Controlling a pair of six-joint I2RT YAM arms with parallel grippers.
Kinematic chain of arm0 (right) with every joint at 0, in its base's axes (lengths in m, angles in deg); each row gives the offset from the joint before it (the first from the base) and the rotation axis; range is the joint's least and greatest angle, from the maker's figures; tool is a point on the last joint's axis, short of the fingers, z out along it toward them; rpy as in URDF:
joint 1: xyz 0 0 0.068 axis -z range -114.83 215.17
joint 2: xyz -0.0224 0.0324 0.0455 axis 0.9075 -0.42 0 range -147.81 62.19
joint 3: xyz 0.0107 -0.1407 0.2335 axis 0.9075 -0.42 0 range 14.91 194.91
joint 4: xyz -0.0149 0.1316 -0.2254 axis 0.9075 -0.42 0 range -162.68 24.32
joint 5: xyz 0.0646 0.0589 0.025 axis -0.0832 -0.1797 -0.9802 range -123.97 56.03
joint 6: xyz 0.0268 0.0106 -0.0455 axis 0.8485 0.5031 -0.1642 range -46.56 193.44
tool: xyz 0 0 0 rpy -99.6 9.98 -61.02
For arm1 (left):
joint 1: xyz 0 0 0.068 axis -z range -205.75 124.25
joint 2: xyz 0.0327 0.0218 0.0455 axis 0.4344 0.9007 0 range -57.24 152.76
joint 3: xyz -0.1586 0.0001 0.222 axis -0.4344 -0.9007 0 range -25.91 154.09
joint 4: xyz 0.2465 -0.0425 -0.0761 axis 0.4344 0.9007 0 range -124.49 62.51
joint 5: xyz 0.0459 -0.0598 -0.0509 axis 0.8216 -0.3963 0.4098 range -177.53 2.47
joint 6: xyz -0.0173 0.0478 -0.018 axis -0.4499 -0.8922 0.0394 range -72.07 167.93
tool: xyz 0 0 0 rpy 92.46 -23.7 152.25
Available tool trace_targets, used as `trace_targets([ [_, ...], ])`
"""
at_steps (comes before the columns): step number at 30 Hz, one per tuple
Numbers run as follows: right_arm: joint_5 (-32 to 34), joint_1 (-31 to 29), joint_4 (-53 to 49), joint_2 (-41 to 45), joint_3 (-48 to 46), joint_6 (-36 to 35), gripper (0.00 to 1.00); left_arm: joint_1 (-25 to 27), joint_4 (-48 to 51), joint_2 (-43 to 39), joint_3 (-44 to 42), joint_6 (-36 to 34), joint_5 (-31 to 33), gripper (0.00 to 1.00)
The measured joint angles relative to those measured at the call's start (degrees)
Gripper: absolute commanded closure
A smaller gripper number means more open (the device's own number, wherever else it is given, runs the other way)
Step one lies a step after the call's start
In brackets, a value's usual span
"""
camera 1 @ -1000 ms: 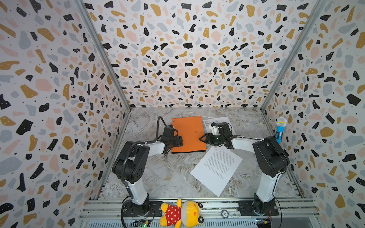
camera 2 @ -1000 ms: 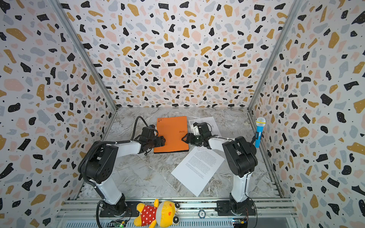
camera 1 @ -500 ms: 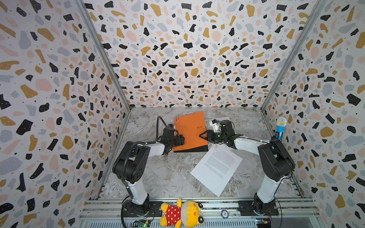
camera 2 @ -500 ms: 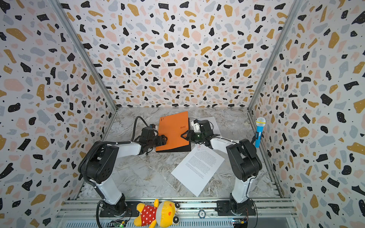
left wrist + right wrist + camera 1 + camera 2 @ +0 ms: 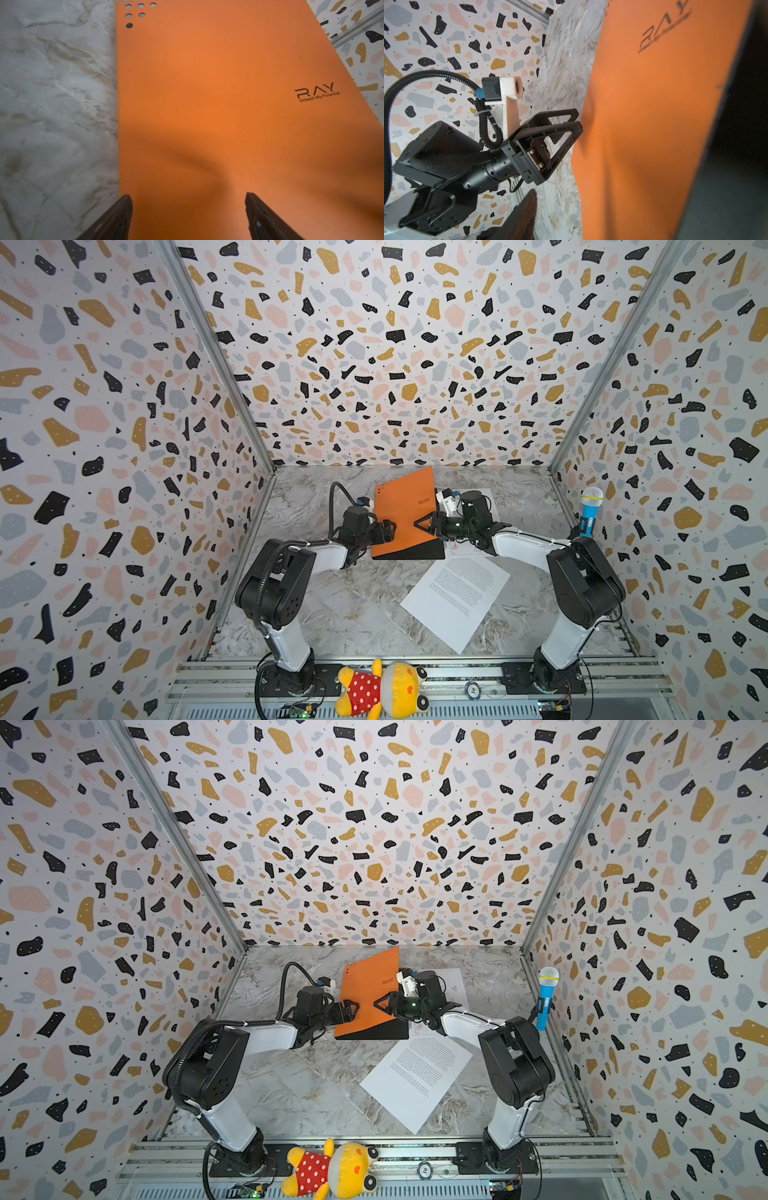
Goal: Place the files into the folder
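The folder (image 5: 368, 990) stands half open, orange cover tilted up.

The flat orange folder (image 5: 207, 104) has a smooth, matt, plastic-looking cover. The grey-white marble-patterned tabletop (image 5: 52, 104) looks smooth with a faint sheen. The white text-printed paper sheet (image 5: 455, 597) is matt. The yellow toy bear (image 5: 395, 693) is soft plush cloth.

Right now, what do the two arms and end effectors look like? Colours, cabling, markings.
The left arm and the right arm match: white link shells, bulky black joint housings. The left end effector and the right end effector are black, with open-framed triangular fingers. A black corrugated cable loops to the left wrist camera, a black unit on a pale bracket with a blue connector. No markings legible.
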Motion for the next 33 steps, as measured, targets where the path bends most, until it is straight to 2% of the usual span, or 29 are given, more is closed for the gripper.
trace_targets([
  [5,1.07,-1.86,-2.01,0.00,3.23,-0.81,0.36,-0.61,2.43,-4.76,0.00,0.13,1.79,0.06],
  [7,1.40,-2.38,-2.34,0.00,4.46,-0.96,0.35,-1.09,2.99,-7.06,-0.04,0.44,2.19,0.00],
  [16,2.51,-4.00,-4.17,-0.15,11.45,-1.38,0.34,-5.64,4.96,-19.10,-3.69,2.27,2.84,0.00],
  [21,2.51,-5.46,-4.61,-2.54,17.66,-1.42,0.33,-5.66,7.28,-27.34,-8.35,2.43,4.24,0.01],
  [33,2.03,-11.34,-4.85,-13.75,30.32,-0.92,0.32,-6.05,19.17,-46.31,-10.19,4.42,17.92,0.01],
])
